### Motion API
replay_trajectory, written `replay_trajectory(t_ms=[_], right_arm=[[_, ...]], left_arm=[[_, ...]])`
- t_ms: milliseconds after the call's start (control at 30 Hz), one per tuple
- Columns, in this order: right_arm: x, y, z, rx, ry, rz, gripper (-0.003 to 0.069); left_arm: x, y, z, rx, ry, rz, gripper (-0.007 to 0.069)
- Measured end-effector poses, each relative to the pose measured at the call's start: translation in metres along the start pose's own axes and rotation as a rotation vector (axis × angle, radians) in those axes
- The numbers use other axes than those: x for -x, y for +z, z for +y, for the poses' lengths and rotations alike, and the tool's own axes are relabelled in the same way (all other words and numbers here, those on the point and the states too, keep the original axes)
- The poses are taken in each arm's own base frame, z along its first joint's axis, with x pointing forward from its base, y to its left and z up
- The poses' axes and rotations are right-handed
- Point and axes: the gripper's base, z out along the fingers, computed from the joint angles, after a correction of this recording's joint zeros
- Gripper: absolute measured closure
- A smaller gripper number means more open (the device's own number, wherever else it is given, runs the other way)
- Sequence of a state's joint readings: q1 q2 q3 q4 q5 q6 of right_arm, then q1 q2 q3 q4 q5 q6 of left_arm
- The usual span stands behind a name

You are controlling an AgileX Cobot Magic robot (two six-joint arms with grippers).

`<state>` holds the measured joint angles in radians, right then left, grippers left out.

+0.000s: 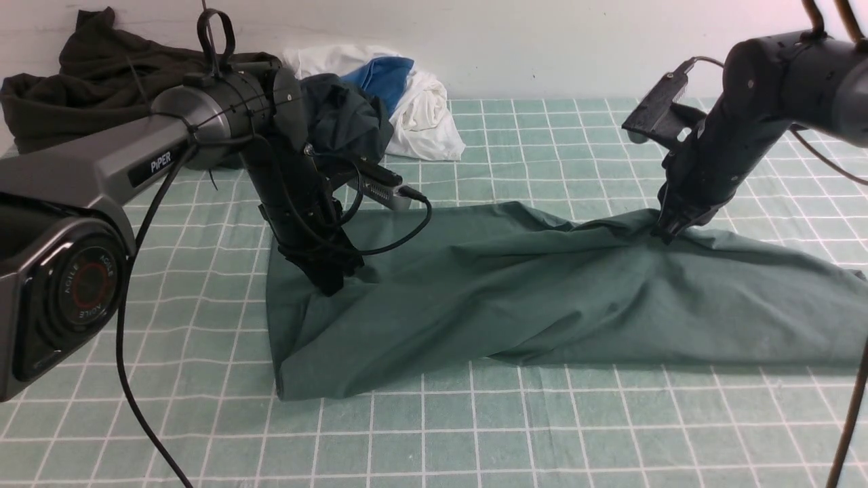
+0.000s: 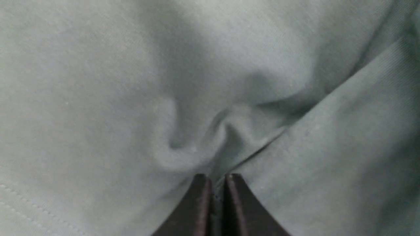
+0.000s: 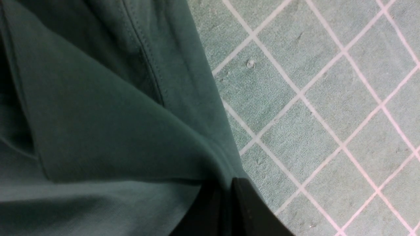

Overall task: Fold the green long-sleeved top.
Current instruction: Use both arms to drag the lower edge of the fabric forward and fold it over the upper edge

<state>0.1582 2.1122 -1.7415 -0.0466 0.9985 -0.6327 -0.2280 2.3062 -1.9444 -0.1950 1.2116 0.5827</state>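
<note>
The green long-sleeved top [image 1: 542, 291] lies stretched across the checked mat, from near my left arm to the right edge of the front view. My left gripper [image 1: 330, 285] is shut on a pinch of its fabric near the left end; the left wrist view shows the cloth [image 2: 131, 98] puckered into the closed gripper [image 2: 216, 178]. My right gripper [image 1: 668, 234] is shut on the top's far edge and lifts it into a small peak. The right wrist view shows a fold and hem [image 3: 108, 124] running into the closed gripper [image 3: 226, 183]. Neck, logo and cuffs are hidden.
A dark olive-black garment [image 1: 88, 74] lies at the back left. A dark navy garment [image 1: 346, 122] and white and blue clothes [image 1: 413, 102] are heaped behind my left arm. The checked mat [image 1: 475, 434] runs in front of the top.
</note>
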Motion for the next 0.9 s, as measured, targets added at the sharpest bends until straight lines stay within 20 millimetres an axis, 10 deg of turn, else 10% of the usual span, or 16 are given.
replay_trajectory(t_ms=[567,900], right_arm=[[0.009,-0.001,-0.008,-0.093,-0.012,-0.103,0.0645],[0.014,0.036,-0.009,-0.123,-0.004,-0.157,0.0624]], left_arm=[[0.009,-0.095,0.038,0.250,-0.076,-0.216,0.0608],[0.003,-0.066,0.072,0.268,-0.148,-0.237,0.0608]])
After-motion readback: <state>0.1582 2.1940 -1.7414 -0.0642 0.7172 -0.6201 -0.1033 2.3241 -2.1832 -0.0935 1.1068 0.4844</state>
